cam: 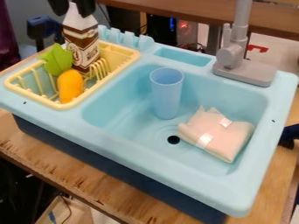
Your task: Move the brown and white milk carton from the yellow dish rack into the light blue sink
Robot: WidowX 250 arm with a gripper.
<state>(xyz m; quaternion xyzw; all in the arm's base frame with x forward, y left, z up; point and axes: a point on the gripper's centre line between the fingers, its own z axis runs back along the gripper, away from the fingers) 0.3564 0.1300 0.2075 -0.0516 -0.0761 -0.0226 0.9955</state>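
Carton [81, 46], brown and white: lower end within the yellow rack [119, 68], behind the orange fruit [71, 86]; top clasped by the black gripper [73, 6]. Step in hand, apparently: grasp at the rack. A steady hold, clear of rack prongs [100, 68], is called for next.

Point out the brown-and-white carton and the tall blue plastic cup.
Brown-and-white carton [82, 40], camera view, middle of its body.
Tall blue plastic cup [167, 99], camera view, middle of its outer wall.

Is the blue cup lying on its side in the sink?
No, the blue cup stands upright in the sink, with its open rim facing up.
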